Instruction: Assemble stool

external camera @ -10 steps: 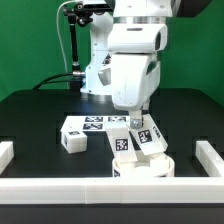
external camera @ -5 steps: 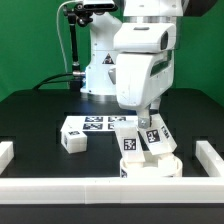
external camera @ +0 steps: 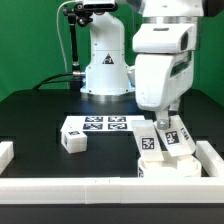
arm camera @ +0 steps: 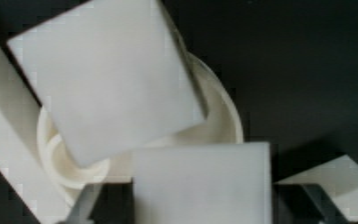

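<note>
The round white seat (external camera: pixel 168 171) lies against the front rail at the exterior view's right. Two tagged white legs stand on it, tilted: one (external camera: pixel 150 145) under my gripper (external camera: pixel 161 124) and one (external camera: pixel 181 139) beside it. The gripper is shut on the first leg. In the wrist view that leg (arm camera: pixel 202 185) fills the gap between the dark fingers (arm camera: pixel 92 197) of the gripper (arm camera: pixel 211 198), with the seat's rim (arm camera: pixel 226 115) and the other leg (arm camera: pixel 105 80) beyond it. A third leg (external camera: pixel 72 141) lies loose on the table at the left.
The marker board (external camera: pixel 95 125) lies on the black table behind the loose leg. White border rails run along the front (external camera: pixel 90 190), the right (external camera: pixel 211 155) and the left (external camera: pixel 7 152). The robot base (external camera: pixel 104 70) stands at the back.
My gripper has moved to the exterior view's right, still shut on the leg. The seat and both legs on it have shifted right with it, close to the right rail.
</note>
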Robot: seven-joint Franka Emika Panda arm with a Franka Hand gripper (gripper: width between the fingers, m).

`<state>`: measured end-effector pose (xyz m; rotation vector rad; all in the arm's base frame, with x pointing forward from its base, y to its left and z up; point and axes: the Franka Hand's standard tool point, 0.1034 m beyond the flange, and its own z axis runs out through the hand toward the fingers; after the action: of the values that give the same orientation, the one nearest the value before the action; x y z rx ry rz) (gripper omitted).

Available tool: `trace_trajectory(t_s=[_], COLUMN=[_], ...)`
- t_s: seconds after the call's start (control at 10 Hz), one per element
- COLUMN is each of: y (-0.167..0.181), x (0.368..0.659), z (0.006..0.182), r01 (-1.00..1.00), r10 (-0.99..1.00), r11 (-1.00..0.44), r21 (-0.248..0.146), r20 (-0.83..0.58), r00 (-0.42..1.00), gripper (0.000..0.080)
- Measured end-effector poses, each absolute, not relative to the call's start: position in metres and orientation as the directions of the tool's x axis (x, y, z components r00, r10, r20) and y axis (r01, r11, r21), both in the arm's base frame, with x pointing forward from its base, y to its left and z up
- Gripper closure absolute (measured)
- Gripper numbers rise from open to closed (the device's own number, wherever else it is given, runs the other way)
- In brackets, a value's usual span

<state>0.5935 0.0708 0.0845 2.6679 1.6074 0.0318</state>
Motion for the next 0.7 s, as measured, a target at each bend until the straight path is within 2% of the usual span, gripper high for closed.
trace_trajectory(t_s=[0.2,0.7], y=[0.0823,0.0814], x=[0.5980,0.5984], z=[0.0848,0.0849], r01=[0.880,0.879], r10=[0.881,0.880], r11=[-0.474,-0.475], r21=[0.034,0.029], r20=[0.005,0.002], r00=[0.474,0.475], gripper=[0.0462,0.0462])
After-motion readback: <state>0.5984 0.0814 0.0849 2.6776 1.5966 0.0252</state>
